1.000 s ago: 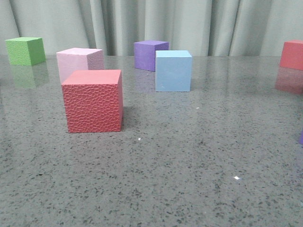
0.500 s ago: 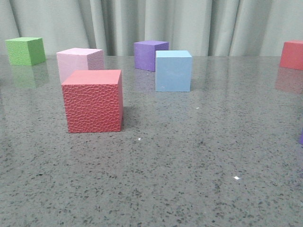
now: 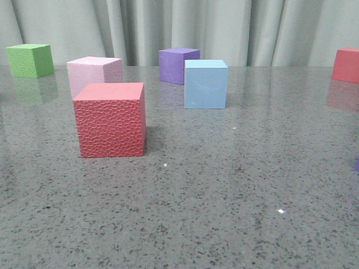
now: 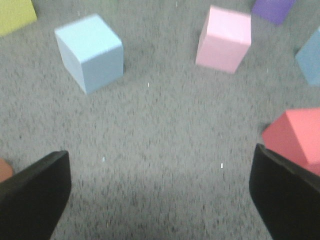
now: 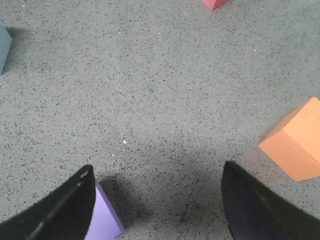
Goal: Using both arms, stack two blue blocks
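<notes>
Nothing has shifted in the front view over the last second, so stacking has not begun: one blue block [image 3: 205, 84] sits just right of the purple cube [image 3: 178, 65], and both the left gripper [image 4: 160, 192] and the right gripper [image 5: 157, 210] hang spread wide and empty, the left one facing another blue block [image 4: 90, 52].

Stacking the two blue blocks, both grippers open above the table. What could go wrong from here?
1. The left gripper has a red block close by its finger; descending could nudge it.
2. The purple block sits close behind the blue block; a wide grasp might bump it.
3. The right gripper has a light purple block beside its finger.
</notes>
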`<state>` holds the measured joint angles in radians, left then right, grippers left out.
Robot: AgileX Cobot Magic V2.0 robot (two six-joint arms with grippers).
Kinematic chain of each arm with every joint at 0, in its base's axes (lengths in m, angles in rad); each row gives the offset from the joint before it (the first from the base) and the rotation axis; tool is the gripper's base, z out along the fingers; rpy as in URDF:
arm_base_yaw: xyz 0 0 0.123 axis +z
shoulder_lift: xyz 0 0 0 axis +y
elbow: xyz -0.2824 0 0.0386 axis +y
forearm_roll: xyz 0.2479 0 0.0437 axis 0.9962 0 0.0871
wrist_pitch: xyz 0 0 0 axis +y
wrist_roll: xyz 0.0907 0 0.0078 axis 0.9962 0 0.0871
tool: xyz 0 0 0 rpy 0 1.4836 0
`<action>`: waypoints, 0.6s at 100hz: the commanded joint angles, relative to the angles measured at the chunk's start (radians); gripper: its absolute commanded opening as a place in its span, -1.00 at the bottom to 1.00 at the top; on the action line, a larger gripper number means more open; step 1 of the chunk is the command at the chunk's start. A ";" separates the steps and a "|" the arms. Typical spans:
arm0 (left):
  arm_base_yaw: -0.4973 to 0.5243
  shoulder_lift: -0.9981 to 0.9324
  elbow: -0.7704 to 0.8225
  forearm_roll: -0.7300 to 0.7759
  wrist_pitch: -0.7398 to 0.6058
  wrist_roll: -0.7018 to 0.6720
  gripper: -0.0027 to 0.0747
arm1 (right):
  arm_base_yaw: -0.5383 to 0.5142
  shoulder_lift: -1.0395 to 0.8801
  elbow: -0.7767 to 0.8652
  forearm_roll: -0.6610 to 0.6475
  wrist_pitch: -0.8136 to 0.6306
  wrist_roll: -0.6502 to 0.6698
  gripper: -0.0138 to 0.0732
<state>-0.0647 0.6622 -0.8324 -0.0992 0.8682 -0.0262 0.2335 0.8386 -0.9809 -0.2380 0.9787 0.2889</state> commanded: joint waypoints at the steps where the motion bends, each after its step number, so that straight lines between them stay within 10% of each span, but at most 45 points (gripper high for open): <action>1: 0.002 0.038 -0.061 0.006 -0.119 -0.028 0.86 | -0.006 -0.009 -0.024 -0.029 -0.064 -0.009 0.53; 60: 0.002 0.519 -0.392 0.198 -0.118 -0.289 0.86 | -0.006 -0.009 -0.024 -0.020 -0.065 -0.008 0.53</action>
<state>-0.0647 1.1376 -1.1688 0.0740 0.8183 -0.2634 0.2335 0.8386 -0.9809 -0.2380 0.9739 0.2871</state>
